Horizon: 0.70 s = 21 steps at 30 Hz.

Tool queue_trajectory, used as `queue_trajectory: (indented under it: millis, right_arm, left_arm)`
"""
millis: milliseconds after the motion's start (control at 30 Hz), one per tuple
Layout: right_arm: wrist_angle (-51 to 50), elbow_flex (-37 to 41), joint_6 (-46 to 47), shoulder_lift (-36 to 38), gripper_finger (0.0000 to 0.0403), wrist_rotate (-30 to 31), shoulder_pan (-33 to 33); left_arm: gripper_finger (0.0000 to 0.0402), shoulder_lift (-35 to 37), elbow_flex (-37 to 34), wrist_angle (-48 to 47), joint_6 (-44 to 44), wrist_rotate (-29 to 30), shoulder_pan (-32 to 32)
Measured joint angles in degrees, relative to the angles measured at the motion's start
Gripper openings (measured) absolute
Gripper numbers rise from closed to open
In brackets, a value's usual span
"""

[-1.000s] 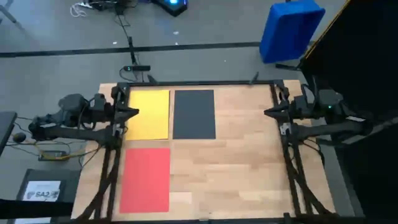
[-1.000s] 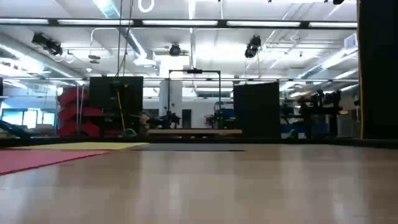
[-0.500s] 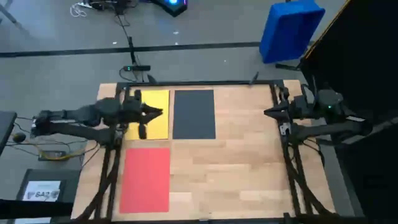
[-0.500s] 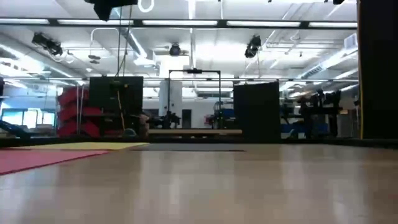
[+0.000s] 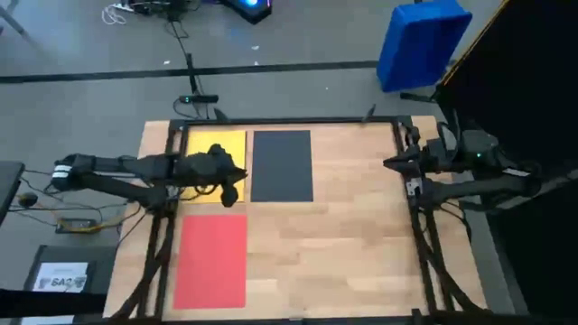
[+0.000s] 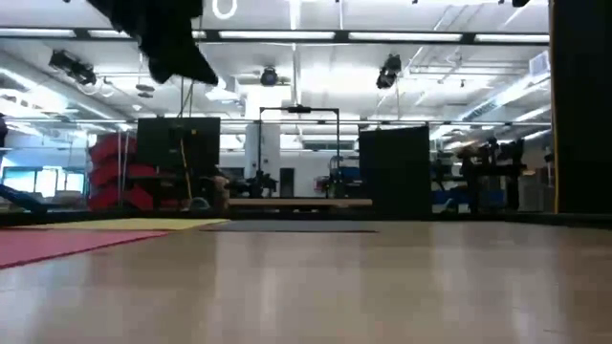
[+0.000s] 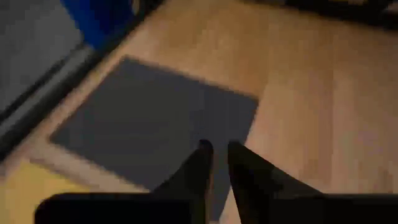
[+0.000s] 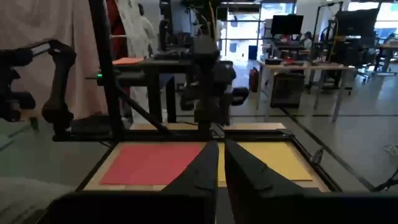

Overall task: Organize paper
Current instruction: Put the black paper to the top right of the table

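Observation:
Three sheets of paper lie flat on the wooden table: a yellow one (image 5: 217, 149) at the far left, a dark grey one (image 5: 282, 166) beside it, and a red one (image 5: 211, 262) nearer. No orange sheet is on the table. My left gripper (image 5: 238, 173) hangs shut above the yellow sheet's right edge, next to the dark grey sheet (image 7: 155, 118), clear of the table in the low view (image 6: 167, 43). My right gripper (image 5: 388, 163) waits shut at the table's right edge (image 8: 219, 152).
A blue plastic bin (image 5: 423, 41) stands on the floor beyond the table's far right corner. A dark box with a white label (image 5: 61, 275) sits on the floor to the left. Bare wood (image 5: 352, 244) spreads between the sheets and the right arm.
My left arm has reached out from the table's left edge toward the right, crossing over the yellow sheet up to the dark grey sheet's edge, and has come down into the top of the low view. The sheets have not moved.

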State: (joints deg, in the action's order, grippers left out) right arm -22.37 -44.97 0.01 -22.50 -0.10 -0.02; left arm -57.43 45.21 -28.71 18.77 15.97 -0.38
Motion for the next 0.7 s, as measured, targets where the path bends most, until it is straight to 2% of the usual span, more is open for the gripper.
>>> queue_trajectory:
  millis: [200, 533, 700]
  right_arm:
    - [0.0, 0.0, 0.0, 0.0, 0.0002, 0.0, 0.0]
    - [0.0, 0.0, 0.0, 0.0, 0.0002, 0.0, 0.0]
    - [0.0, 0.0, 0.0, 0.0, 0.0002, 0.0, 0.0]
  left_arm:
    - [0.0052, -7.4, 0.0, 1.2, 1.0, -2.0, -1.8]
    - [0.0193, -19.4, 0.1, 11.8, -5.2, -2.3, 0.0]
    - [0.0227, -23.6, 2.9, 9.7, -5.1, -2.7, 2.5]
